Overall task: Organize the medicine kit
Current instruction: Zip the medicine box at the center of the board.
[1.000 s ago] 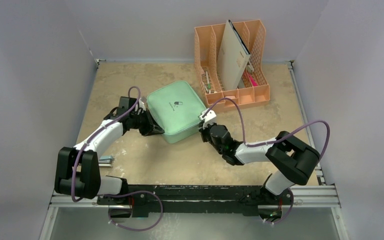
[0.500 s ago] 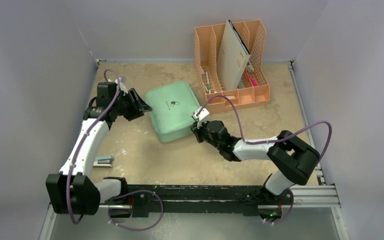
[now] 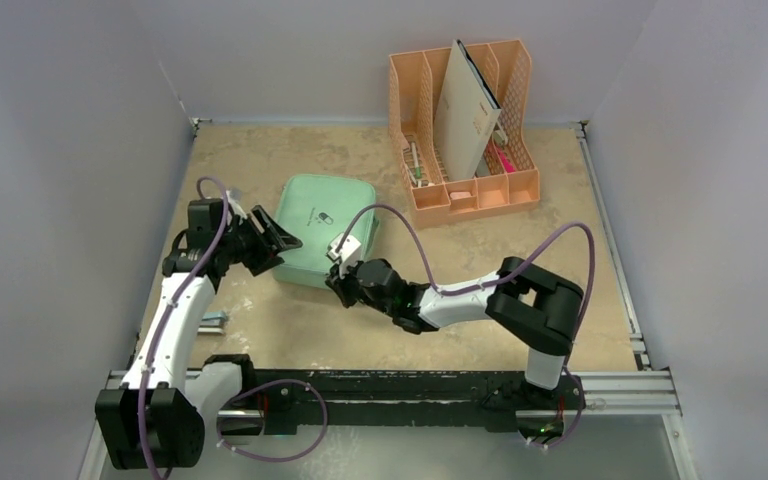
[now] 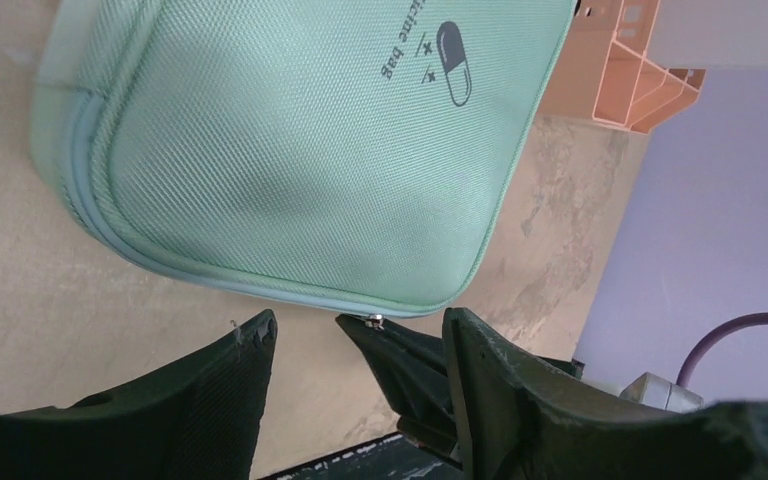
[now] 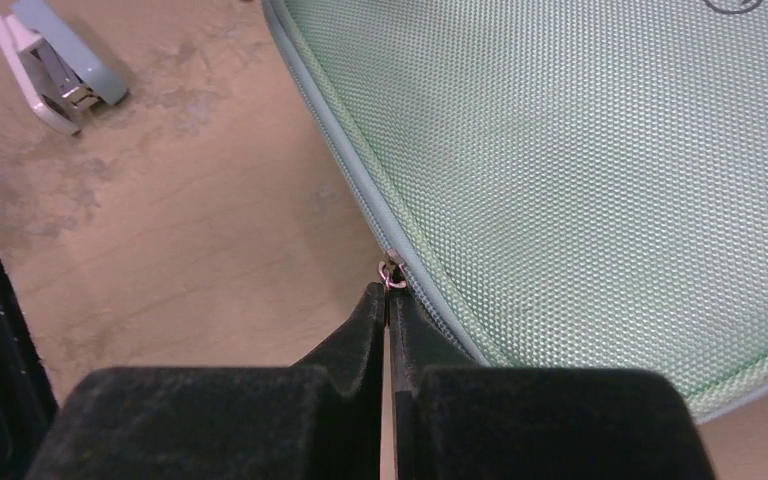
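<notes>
Beige tabletop [image 3: 560, 250]: right gripper [image 5: 390, 290] clamped on medicine kit [image 3: 320, 230] zipper pull [image 5: 392, 272], likely to unzip; left gripper [image 3: 280, 250] spread, empty, beside kit's edge.

Medicine kit [image 4: 290, 150] lid — dark print "…icine bag", first letters cut off at frame edge; pill logo [image 4: 453, 63] beside it

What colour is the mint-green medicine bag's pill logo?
Dark blue-grey pill logo; left wrist view.
</notes>
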